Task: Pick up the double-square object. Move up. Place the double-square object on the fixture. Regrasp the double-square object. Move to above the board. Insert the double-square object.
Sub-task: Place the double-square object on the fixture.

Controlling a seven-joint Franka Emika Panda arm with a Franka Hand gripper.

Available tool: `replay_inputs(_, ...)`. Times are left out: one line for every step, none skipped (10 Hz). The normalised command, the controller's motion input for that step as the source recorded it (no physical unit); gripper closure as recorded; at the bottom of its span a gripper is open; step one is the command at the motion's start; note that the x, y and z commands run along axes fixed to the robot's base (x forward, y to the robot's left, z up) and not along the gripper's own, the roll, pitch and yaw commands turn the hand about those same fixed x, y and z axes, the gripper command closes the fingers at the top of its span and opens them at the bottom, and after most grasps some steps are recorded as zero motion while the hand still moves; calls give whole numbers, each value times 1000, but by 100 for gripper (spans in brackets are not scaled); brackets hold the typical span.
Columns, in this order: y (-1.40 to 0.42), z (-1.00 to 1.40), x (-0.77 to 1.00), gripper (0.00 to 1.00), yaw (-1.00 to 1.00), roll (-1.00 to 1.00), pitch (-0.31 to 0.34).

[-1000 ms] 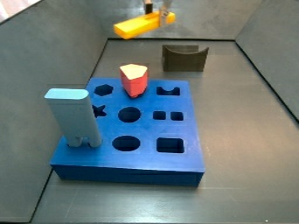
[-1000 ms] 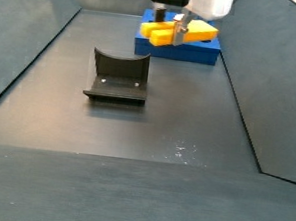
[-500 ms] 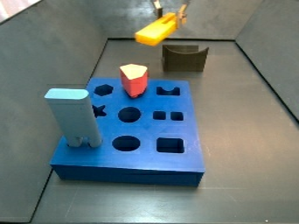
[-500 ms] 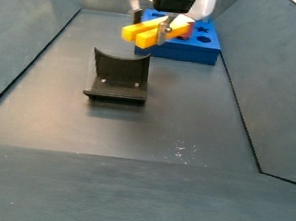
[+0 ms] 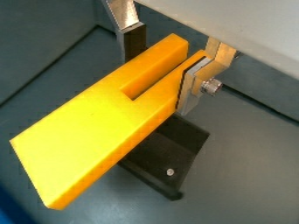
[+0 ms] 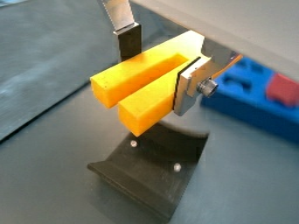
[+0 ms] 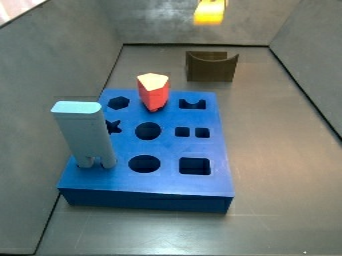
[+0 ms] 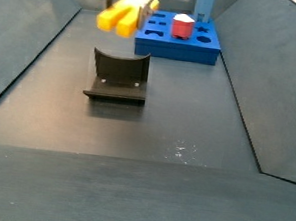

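**Double-square object held in the air over the fixture**

The gripper [image 6: 158,74] is clamped on the double-square object [image 6: 146,80], silver fingers [image 6: 194,83] pressing its sides. The yellow block hangs clear above the fixture [image 6: 149,166], not touching it. Beyond the fixture lies the board [image 8: 180,43], carrying a red peg [image 8: 184,27].

The board [image 7: 150,150] is viewed closely in a side view and distantly [image 8: 180,41] beyond the fixture [image 8: 117,77], shared with wrist views [image 6: 152,166] behind the gripper [image 6: 158,59].
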Motion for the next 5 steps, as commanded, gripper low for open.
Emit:
replay_inputs(152,132,88,100,647,-1000,296)
replay_inputs(99,54,72,100,568,-1000,328)
replay_inputs(83,48,75,100,473,-1000,393)
replay_inputs(71,17,89,100,277,-854,430)
replay_inputs(58,-2,100,100,127,-695,415)
